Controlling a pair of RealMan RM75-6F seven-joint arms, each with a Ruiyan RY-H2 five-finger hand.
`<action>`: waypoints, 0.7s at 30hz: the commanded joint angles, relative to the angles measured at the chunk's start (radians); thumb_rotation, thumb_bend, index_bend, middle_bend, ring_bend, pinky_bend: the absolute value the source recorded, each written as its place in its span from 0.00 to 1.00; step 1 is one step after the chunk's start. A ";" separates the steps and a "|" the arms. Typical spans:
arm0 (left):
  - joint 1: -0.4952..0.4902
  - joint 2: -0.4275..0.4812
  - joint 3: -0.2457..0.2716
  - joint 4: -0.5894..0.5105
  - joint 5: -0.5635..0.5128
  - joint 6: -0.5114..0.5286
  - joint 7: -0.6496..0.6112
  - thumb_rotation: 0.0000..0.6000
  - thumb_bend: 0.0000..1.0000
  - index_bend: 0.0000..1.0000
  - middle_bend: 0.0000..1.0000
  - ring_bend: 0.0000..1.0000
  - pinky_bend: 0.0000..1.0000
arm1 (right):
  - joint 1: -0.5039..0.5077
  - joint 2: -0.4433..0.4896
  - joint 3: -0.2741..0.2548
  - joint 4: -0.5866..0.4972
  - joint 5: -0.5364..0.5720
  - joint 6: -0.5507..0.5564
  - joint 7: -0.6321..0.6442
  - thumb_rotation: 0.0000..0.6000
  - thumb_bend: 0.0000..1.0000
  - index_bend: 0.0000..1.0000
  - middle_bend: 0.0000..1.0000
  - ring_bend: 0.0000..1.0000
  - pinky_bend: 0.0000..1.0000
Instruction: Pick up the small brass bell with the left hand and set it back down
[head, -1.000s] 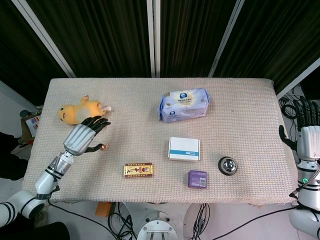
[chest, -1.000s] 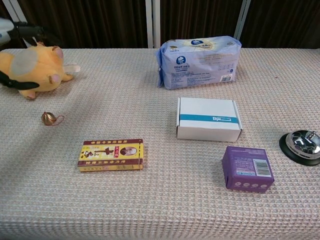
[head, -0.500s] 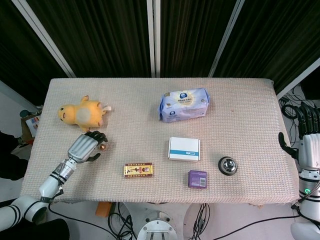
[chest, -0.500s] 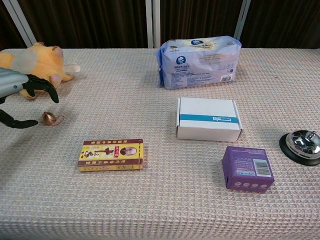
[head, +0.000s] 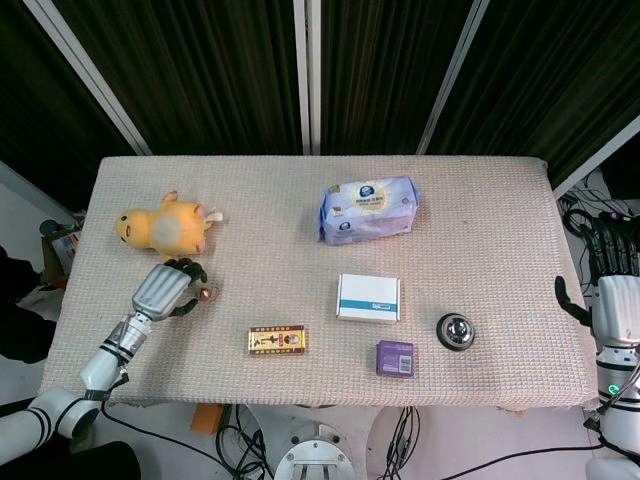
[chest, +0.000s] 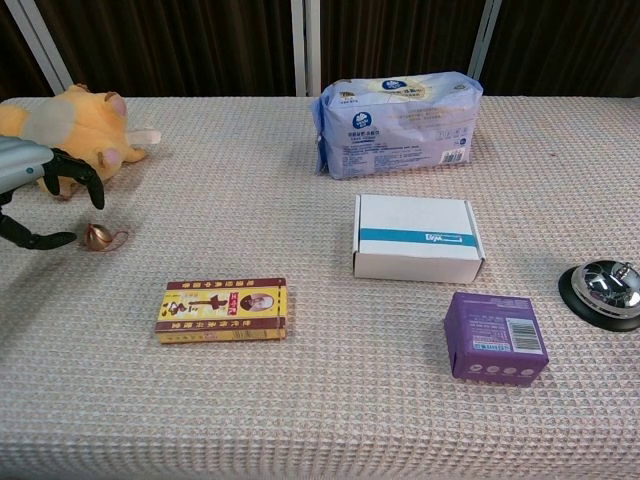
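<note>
One left hand (chest: 45, 195), fingers apart around the bell (chest: 97, 237), grasps nothing; I risk nudging it toward the plush toy (chest: 70, 130).

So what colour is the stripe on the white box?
Blue stripe on the white box, clearest in chest view.

Beige woven-cloth table (head: 480, 200), dark ribbed wall panels (head: 210, 70), white struts (head: 308, 75)

Looks like a robot test lab, not a home: a table under a beige waffle-weave cloth (head: 500, 200), dark ribbed curtain panels with white metal struts (head: 308, 75) behind, loose black cables on the floor (head: 400, 440), unrelated props laid apart.
</note>
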 joint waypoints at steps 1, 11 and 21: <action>0.002 -0.002 0.001 0.003 0.000 0.001 -0.001 1.00 0.31 0.42 0.35 0.28 0.39 | 0.000 -0.001 0.001 0.001 -0.001 -0.001 -0.002 1.00 0.33 0.00 0.00 0.00 0.00; -0.004 -0.034 -0.005 0.035 0.000 0.000 -0.020 1.00 0.31 0.46 0.39 0.31 0.42 | -0.006 0.000 0.005 0.001 0.004 -0.008 -0.002 1.00 0.36 0.00 0.00 0.00 0.00; -0.006 -0.049 -0.009 0.058 0.000 0.002 -0.024 1.00 0.33 0.50 0.43 0.34 0.45 | -0.008 -0.003 0.007 0.007 0.005 -0.017 -0.001 1.00 0.36 0.00 0.00 0.00 0.00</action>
